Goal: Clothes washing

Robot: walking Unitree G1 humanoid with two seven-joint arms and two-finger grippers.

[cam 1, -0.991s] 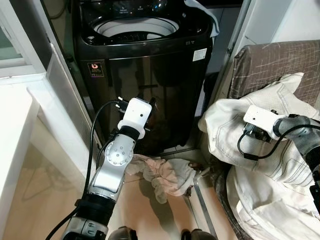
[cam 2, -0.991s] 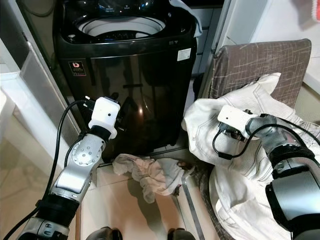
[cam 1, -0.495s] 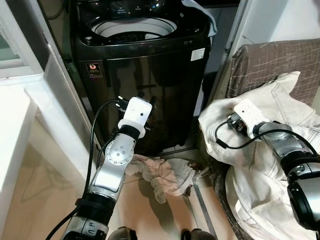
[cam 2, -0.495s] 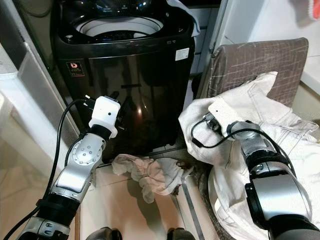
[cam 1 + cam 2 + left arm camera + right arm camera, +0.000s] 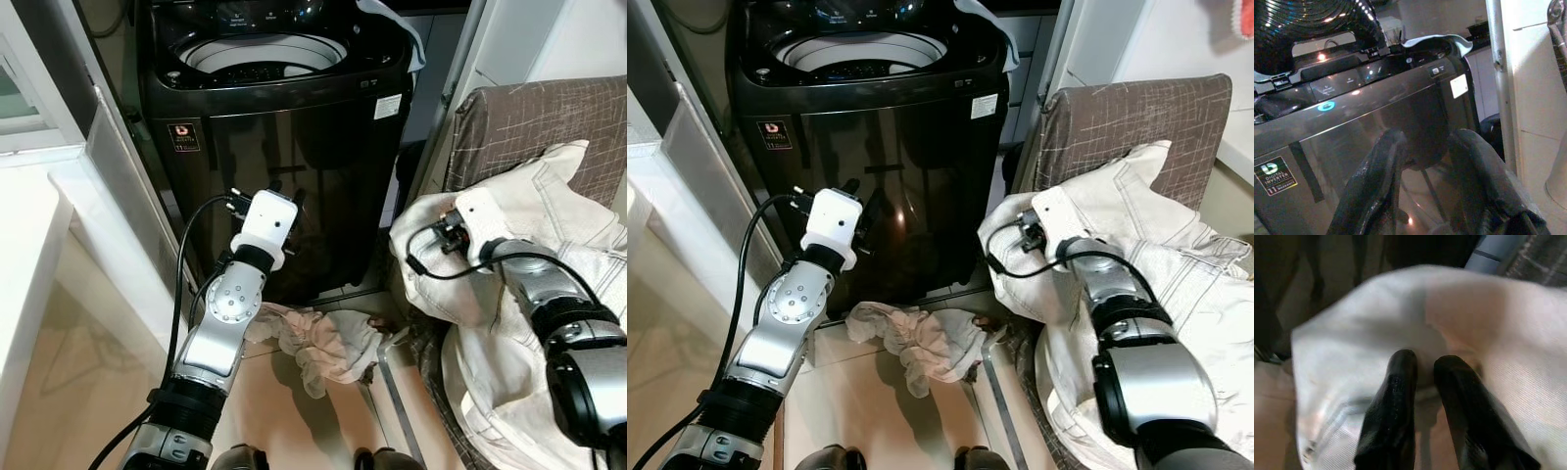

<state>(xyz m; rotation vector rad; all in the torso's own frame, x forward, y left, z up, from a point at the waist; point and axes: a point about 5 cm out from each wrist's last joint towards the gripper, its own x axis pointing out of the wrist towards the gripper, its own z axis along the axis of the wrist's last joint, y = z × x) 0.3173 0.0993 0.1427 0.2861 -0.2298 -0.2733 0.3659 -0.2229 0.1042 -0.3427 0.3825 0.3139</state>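
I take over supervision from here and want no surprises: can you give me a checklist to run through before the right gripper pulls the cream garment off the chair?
1. Right gripper on the cream cotton garment: ok, fingertips press into the cloth with a narrow gap between them.
2. Cloth pinched between the fingers: cannot tell, no fold shows in the gap.
3. Black top-loading washing machine open for loading: ok, the drum opening is uncovered.
4. Left gripper free: ok, open and holding nothing, in front of the machine's front panel.
5. Floor path: not ok, a crumpled pale pink cloth lies on the floor at the foot of the machine.
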